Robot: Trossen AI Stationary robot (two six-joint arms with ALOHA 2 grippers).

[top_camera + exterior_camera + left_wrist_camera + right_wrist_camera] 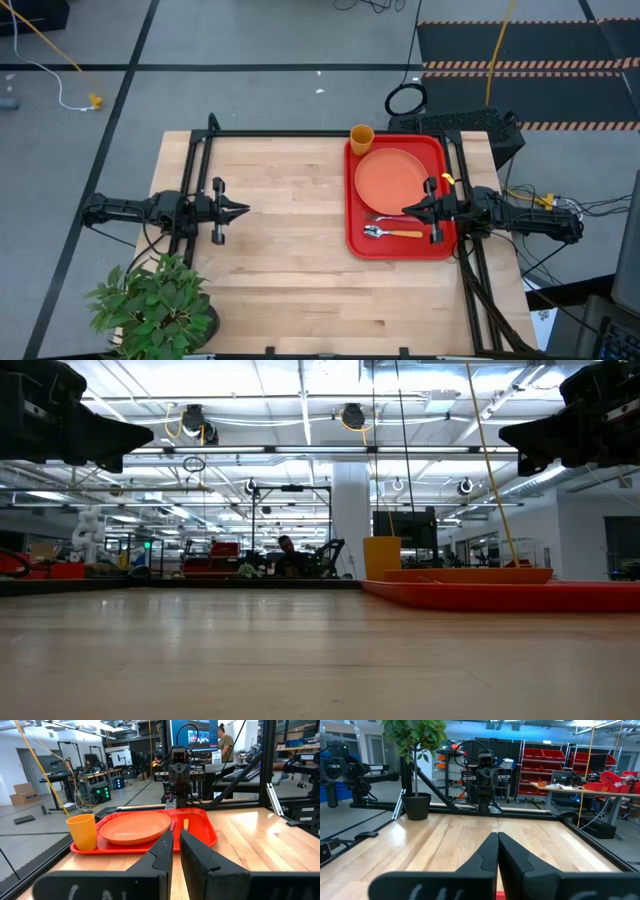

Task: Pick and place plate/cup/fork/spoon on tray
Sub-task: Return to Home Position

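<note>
- Tray (400,249) on tabletop (290,270), right side: plate (392,180) centred, cup (361,137) in a corner, fork (386,216) & spoon (392,232) beside plate.
- L gripper (243,210): closed, empty, raised, tabletop's left.
- R gripper (408,211): closed, empty, above tray.

The bright red tray (400,248) lies flat on the table's right side and holds 4 items. The salmon-orange plate (392,180) fills its middle. The small orange cup (361,138) stands upright in its far left corner. The pink-handled fork (385,217) lies just nearside of the plate. The orange-handled spoon (393,233) lies nearer still, bowl to the left.
</note>
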